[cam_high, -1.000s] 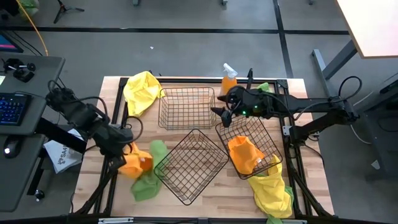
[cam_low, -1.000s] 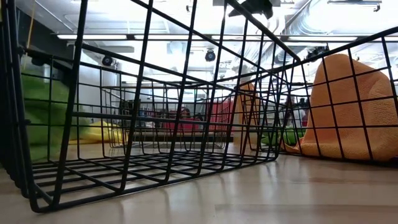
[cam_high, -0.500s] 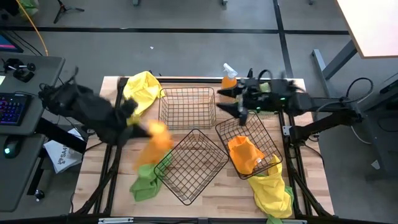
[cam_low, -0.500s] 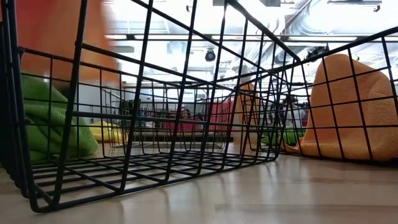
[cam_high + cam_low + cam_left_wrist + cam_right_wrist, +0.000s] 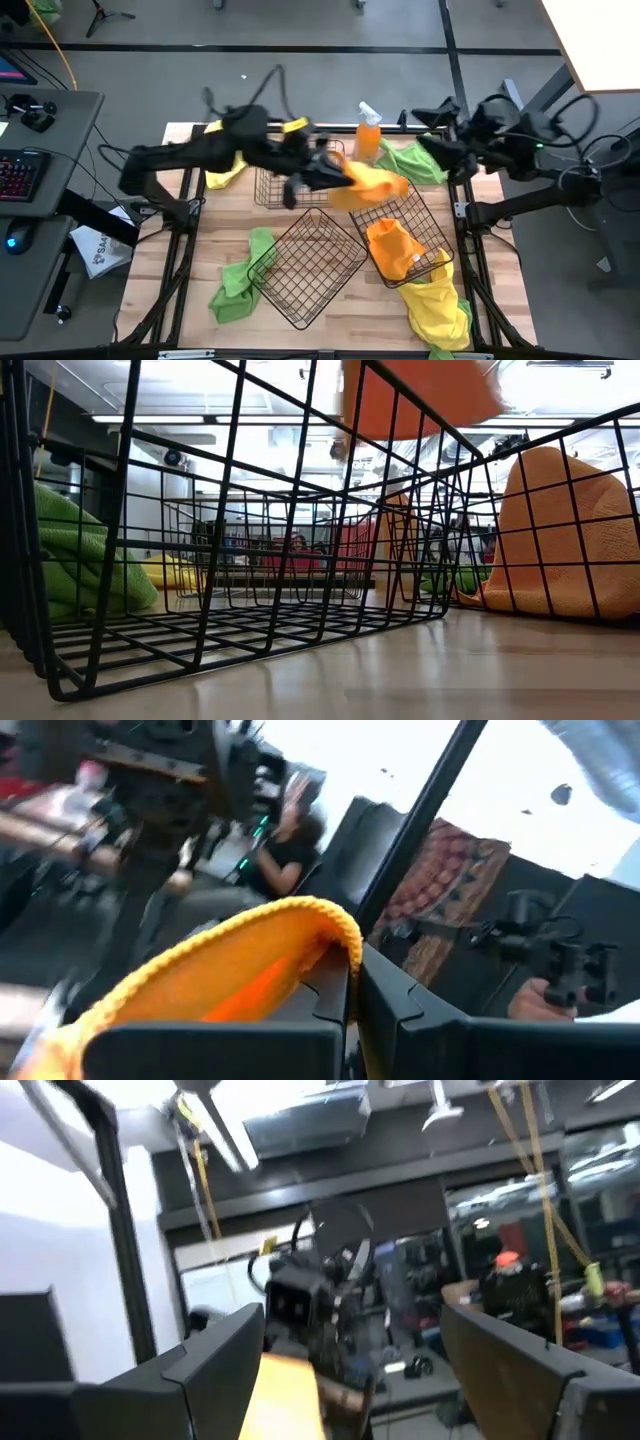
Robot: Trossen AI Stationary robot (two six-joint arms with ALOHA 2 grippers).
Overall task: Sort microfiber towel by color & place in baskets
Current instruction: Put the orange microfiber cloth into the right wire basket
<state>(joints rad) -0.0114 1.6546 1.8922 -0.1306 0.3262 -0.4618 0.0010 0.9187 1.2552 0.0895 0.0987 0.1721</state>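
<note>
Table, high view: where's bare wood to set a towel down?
Bare table on the left, between the back-left yellow towel and the front green towel. Crowded right: right basket, and left gripper holding an orange towel near it.

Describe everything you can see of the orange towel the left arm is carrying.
The orange microfiber towel is soft, fuzzy cloth with a stitched hem, bunched and draping. The left claw is shut on one edge, holding it in the air above the table, between the far black wire basket and the right-hand wire basket. Nothing else appears to touch it.
</note>
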